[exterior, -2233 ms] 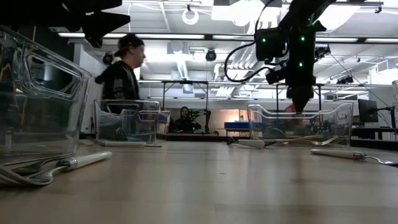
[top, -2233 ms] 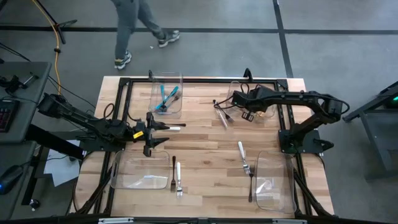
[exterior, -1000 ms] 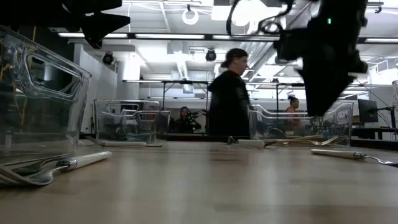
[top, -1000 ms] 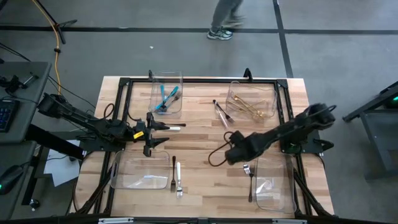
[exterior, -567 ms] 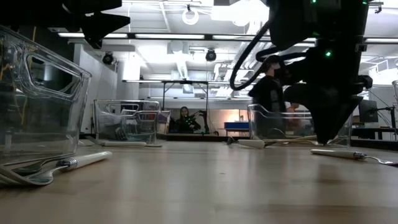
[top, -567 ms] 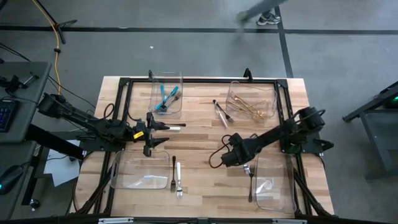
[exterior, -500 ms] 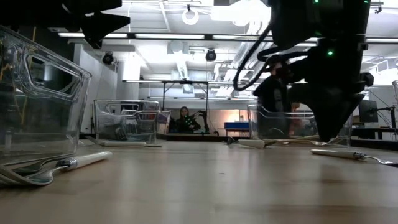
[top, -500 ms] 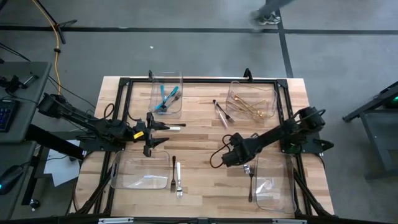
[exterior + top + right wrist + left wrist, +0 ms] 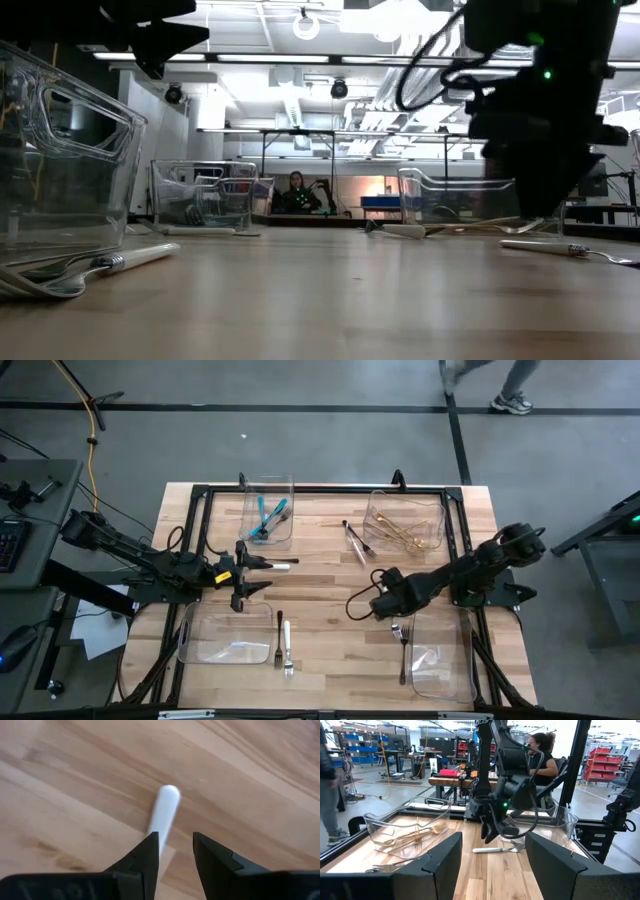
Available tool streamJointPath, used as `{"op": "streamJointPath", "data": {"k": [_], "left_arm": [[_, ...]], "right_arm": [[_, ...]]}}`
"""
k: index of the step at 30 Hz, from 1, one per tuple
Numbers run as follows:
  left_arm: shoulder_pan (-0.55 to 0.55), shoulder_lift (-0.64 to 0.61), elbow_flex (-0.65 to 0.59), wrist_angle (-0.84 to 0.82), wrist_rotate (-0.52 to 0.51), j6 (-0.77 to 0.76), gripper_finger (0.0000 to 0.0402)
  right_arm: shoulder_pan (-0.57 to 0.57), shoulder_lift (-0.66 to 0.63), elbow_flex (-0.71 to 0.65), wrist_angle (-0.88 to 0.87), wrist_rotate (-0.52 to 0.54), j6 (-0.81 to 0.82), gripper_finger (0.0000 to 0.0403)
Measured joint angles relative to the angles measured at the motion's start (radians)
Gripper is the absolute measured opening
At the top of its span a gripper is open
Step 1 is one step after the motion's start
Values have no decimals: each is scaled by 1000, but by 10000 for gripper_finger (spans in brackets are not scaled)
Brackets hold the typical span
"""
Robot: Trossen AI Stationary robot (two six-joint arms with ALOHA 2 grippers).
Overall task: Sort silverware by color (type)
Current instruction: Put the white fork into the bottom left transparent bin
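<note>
The white-handled fork (image 9: 389, 603) is lying on the bare wood at the right middle of the table (image 9: 320, 585), just beside the near-right clear bin (image 9: 441, 655); its long axis is running near-to-far, handle end pointing far and tines (image 9: 397, 632) pointing near; the right gripper (image 9: 172, 851) is hanging directly over the handle, fingers spread part-way with nothing pinched between them, 1 finger (image 9: 149, 851) sitting over the handle's edge and the other standing clear on the opposite side; the rounded handle tip is showing just beyond the fingertips, so the gap is looking slightly off to 1 side of the handle rather than centred on it; the next move is probably calling for a small sideways correction and a drop straight down before closing across the handle's width; the right arm is plainly the nearer 1; the left gripper (image 9: 243, 572) is waiting spread wide and empty at the left middle, well apart from this fork; 2 more pieces (image 9: 282, 640) are lying by the near-left bin (image 9: 225, 633), closer to that arm.
</note>
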Motion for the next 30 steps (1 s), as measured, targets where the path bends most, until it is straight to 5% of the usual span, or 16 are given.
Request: {"op": "streamJointPath", "data": {"k": [7,30], "left_arm": [[0,0,0,-2,0,0,211],[0,0,0,-4,0,0,211]], "right_arm": [[0,11,-67,174,-5,1,114],[1,93,-81,203,2,-8,93]]}}
